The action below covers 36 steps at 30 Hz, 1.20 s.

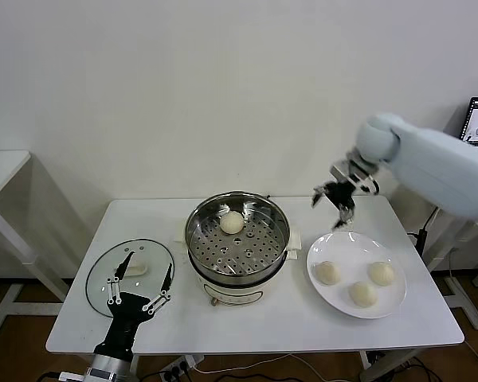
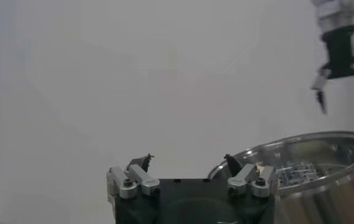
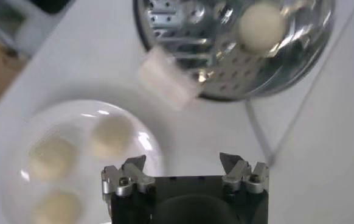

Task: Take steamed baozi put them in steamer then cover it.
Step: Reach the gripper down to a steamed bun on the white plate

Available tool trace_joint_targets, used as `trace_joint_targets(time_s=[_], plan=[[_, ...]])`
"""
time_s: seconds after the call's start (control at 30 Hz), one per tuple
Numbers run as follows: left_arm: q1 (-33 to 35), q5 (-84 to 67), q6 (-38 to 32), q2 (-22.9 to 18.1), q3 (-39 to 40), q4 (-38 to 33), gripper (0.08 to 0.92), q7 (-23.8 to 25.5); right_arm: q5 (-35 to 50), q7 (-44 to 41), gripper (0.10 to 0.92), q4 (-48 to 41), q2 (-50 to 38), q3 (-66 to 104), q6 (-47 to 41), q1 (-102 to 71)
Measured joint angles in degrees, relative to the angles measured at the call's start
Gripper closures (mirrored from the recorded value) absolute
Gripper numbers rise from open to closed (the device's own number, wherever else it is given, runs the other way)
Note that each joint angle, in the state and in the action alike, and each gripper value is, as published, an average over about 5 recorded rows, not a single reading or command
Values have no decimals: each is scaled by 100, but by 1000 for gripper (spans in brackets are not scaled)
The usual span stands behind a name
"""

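The right gripper (image 1: 335, 204) hangs with fingers apart and nothing in them, above the desk (image 1: 80, 318) between the steamer (image 1: 237, 239) and the white plate (image 1: 357, 274), where three smooth, cream-white, dome-shaped baozi (image 1: 327, 273) lie close together. A fourth bun (image 1: 232, 222) sits on the perforated tray inside the shiny round steel steamer at the desk's middle. The left gripper (image 1: 141, 280), also spread and empty, hovers over the clear glass cover (image 1: 130, 277), which lies flat on the desk left of the steamer.
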Motion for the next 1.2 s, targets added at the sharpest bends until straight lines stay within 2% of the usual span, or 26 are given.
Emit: trace_joint_targets(time_s=[0.4,0.97,1.2], plan=[[45,13,-11,-19,-53,9,177,-19,389,809,203,147,-330,-283,-634,-700],[43,8,-15,-26,-135,55,177,-28,253,1445,205,-207,-86,-75,-836,-1403],[50,5,-16,-26,-150,60,177,-29,196,1514,287,-240,-58,-7,-878,-1509]])
